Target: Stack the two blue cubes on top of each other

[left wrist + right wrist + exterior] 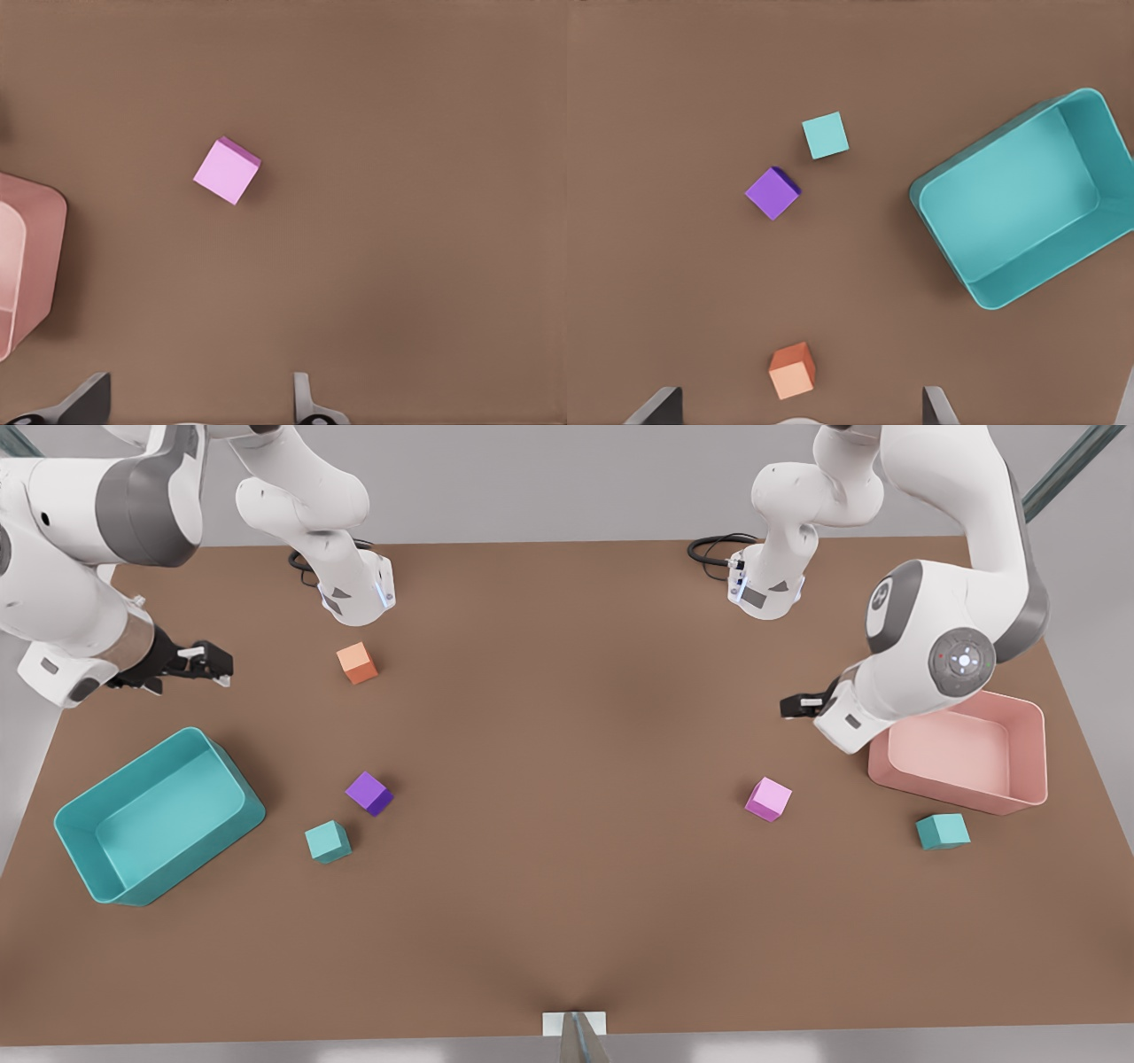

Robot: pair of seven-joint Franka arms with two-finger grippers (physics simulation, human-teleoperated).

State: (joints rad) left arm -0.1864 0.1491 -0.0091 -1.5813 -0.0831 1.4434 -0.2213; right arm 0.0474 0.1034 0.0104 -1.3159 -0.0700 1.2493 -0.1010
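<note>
Two blue cubes lie far apart on the brown table: one [328, 841] near the teal bin, also seen in the right wrist view [825, 135], and the other [942, 831] in front of the pink bin. My right gripper [217, 664] hovers at the front view's left, above the teal bin's far side, open and holding nothing [797, 407]. My left gripper [795, 706] hangs at the front view's right beside the pink bin, open and holding nothing [197, 403]. Neither gripper touches a cube.
A purple cube [369, 793] sits just beside the left-hand blue cube. A pink cube [768, 798] lies below the left gripper, an orange cube [357, 662] near the far arm base. A teal bin [195, 859] and a pink bin [957, 793] flank the table.
</note>
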